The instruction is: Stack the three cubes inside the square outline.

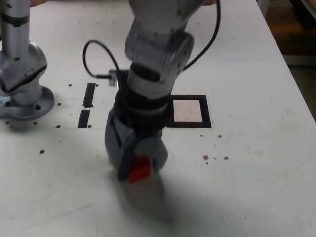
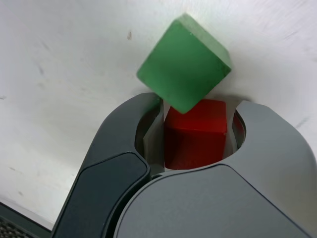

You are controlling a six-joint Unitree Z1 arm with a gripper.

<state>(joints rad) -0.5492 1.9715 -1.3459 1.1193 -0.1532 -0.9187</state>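
- White tabletop [image 1: 256, 74] fills your exterior view, dotted with small dark specks; two short tape strips [image 1: 87, 104] sit towards that view's left, near the arm's base [image 1: 22, 94].
- Your gripper [image 1: 139, 168] is down at the table, jaws pressed together on the red cube [image 1: 139, 169]. The wrist view confirms it: the red cube [image 2: 195, 135] sits squarely between the two fingers, with no gap on either side.
- The grip looks like a pick-up pinch, so I judge you are at the grasp step, with the lift and the carry to the outline yet to come.
- The square outline [image 1: 206, 111] lies behind the gripper, towards the exterior view's right, partly hidden by the arm. Its white centre looks bare where it shows, so no cube is stacked yet.
- Only the wrist view shows the green cube [image 2: 184, 62]: it rests on the table just beyond the red cube, turned corner-on, its near corner overlapping the red cube's top edge in the picture. Whether they touch, I cannot tell.
- Only the exterior view shows the outline and how far the red cube is from it: near, not beside.
- Neither view shows the yellow cube.
- Watch the green cube as you lift; it may get nudged.
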